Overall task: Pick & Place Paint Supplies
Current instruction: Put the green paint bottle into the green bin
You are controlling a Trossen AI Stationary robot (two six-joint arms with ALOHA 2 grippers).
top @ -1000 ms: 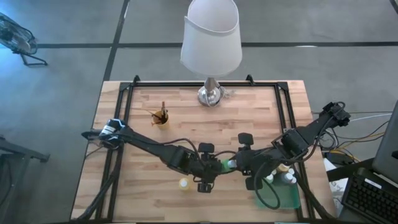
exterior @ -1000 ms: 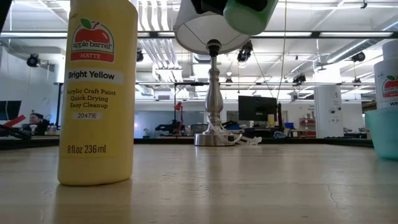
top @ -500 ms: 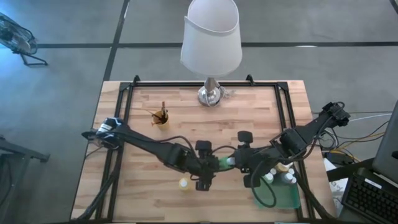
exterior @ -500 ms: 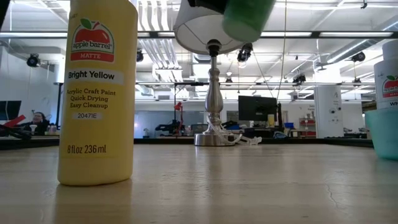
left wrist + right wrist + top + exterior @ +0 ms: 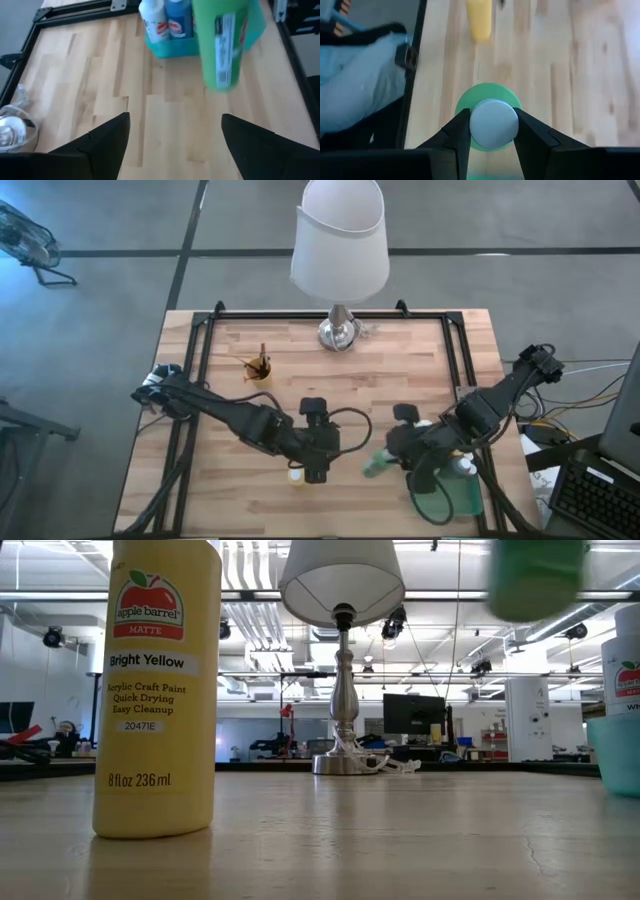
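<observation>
A green paint bottle (image 5: 377, 466) with a white cap hangs over the table in my right gripper (image 5: 397, 456), just left of the green tray (image 5: 470, 502). It also shows in the left wrist view (image 5: 221, 45) and, blurred, at the top of the low view (image 5: 535, 575). My left gripper (image 5: 335, 446) stands open and empty left of it, above the table's middle. A yellow bottle (image 5: 295, 476) stands upright on its base near the front edge. Paintbrushes stand in a small cup (image 5: 260, 368) at the far left. My right gripper pinches the green bottle by its white cap (image 5: 493, 124), one finger (image 5: 457, 131) on each side of it. The fingers slant down from the table's right side. The green body (image 5: 465, 107) reaches past the fingers, tilted, lifted clear of the table.
A white bottle (image 5: 154, 20) and a blue one (image 5: 177, 20) stand in the tray at the near right. A tall lamp (image 5: 340, 240) with a white shade stands at the far middle. A black frame (image 5: 190, 350) runs along the table's edges. Bare wood lies between the arms.
My left gripper has let go of the green bottle and drawn back toward the table's left, rising. My right gripper, shut on the bottle's cap, has carried the bottle toward the right and near edge, closer to the tray, and has turned, so the bottle now slants.
</observation>
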